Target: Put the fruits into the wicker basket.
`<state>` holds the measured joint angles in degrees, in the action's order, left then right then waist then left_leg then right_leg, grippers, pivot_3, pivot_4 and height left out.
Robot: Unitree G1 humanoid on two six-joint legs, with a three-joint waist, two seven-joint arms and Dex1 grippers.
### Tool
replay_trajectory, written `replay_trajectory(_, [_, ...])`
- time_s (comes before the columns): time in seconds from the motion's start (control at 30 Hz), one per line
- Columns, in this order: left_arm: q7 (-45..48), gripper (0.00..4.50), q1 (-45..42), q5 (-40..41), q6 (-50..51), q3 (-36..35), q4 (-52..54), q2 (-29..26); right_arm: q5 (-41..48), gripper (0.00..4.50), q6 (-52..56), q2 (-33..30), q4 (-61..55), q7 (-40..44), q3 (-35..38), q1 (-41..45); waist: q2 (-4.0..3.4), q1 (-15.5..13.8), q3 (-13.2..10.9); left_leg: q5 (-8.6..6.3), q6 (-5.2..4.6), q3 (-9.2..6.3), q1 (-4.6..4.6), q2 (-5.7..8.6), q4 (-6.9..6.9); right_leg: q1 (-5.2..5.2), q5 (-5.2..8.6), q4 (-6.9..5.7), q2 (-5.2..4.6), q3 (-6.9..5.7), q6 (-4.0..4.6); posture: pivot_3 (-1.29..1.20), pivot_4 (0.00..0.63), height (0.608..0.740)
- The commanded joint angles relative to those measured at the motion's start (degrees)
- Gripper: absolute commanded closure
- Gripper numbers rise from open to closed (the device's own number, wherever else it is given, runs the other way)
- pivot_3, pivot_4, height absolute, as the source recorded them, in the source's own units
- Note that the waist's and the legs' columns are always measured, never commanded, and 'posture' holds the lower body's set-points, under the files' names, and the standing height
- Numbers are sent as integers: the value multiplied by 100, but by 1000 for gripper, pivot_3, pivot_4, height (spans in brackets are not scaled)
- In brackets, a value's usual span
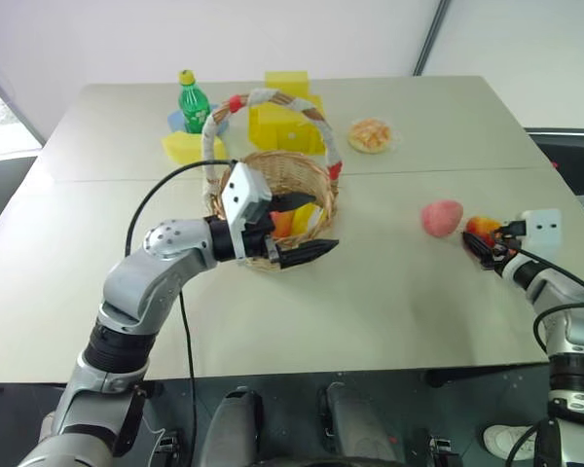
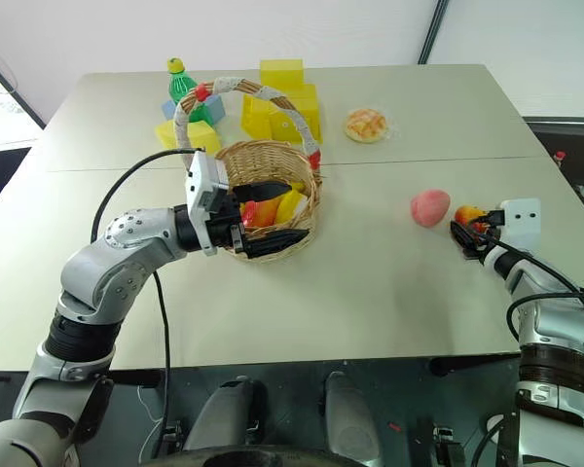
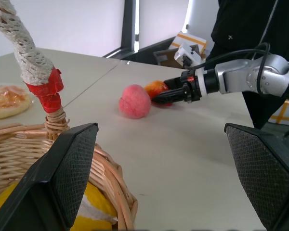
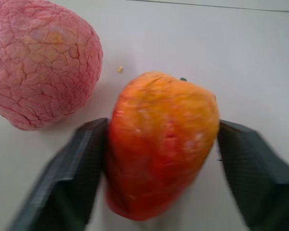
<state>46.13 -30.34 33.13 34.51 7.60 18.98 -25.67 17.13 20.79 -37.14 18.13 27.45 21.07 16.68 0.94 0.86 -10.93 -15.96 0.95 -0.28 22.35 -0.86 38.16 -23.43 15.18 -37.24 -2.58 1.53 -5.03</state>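
My right hand [image 4: 159, 159] has its two black fingers [image 4: 67, 168] on either side of the small red-orange fruit [image 4: 161, 144], one finger touching it, the other with a slight gap, on the worktop [image 1: 370, 292]. It's glossy, orange on top, deep red below. Just beside it sits the pink peach [image 4: 38, 57], crackled and matte. My left hand [image 1: 297, 229] hangs wide open at the wicker basket [image 1: 316, 180], where the red-and-yellow mango [image 2: 273, 209] lies.
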Motion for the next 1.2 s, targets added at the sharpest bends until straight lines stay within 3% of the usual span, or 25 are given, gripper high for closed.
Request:
replay_trajectory(0.03, [73,0,-25,17,-101,-106,237,-67,13,2258,-93,-107,-477,-48,162,-107,0,-6,0,0,0,0,0,0,0,0,0,0,0,0,0,0,150,740])
replay_trajectory(0.13, [126,0,34,55,-144,-343,101,-217,8,2258,5,-299,-1245,13,261,-467,-6,-11,-1,0,0,-1,1,0,0,0,0,0,-2,0,0,0,150,740])
replay_trajectory(0.27, [343,0,255,122,-252,-713,-31,-510,479,2258,107,-710,-2891,819,392,-1204,-16,4,-4,0,0,-1,2,0,-2,-3,0,0,-1,0,0,0,150,740])
replay_trajectory(0.4, [491,0,459,236,-263,-1192,-231,-793,1885,2258,887,-1107,-4619,1631,444,-1486,-15,31,-4,-1,-1,-3,-3,-8,-3,-1,1,1,8,0,-1,0,150,740])
replay_trajectory(0.5, [589,0,551,288,-297,-1402,-327,-935,2337,2258,1319,-1029,-5152,1586,-358,-789,-10,37,-6,-1,-1,-5,-7,-12,-2,3,0,0,9,-2,-1,0,150,740])
replay_trajectory(0.7, [522,0,742,454,-256,-1745,-217,-1058,1238,2258,1264,582,-4324,834,-2612,1544,-8,32,-7,0,1,-8,-1,-10,-3,-8,1,-3,8,-4,1,0,150,740])
replay_trajectory(0.9, [268,0,1079,569,-173,-1871,195,-1073,346,2258,1215,1385,-3075,443,-3325,2405,-4,-39,-5,-1,-2,-15,28,0,-3,-23,0,2,-27,-10,1,0,150,740])
replay_trajectory(0.93, [211,0,1125,574,-166,-1880,249,-1056,317,1698,1192,1453,-3024,488,-3359,2446,-4,-38,-5,-2,-3,-12,31,4,-3,-24,0,5,-32,-10,1,0,150,740])
replay_trajectory(0.97, [167,0,1156,585,-156,-1883,290,-1036,271,1511,1159,1494,-3004,515,-3371,2467,-4,-34,-5,-3,-5,-11,35,8,-3,-25,-1,7,-36,-9,0,0,150,740])
replay_trajectory(1.07, [71,0,1190,600,-154,-1838,362,-991,142,37,1058,1507,-3124,535,-3301,2438,-4,-19,-5,-3,-5,-11,36,8,-3,-29,-1,6,-38,-10,0,0,150,740])
replay_trajectory(1.2, [44,0,1132,588,-184,-1747,322,-939,422,37,887,1156,-3877,1031,-3002,2067,-4,-15,-5,-2,-3,-11,33,0,-3,-30,-1,1,-28,-11,0,0,150,740])
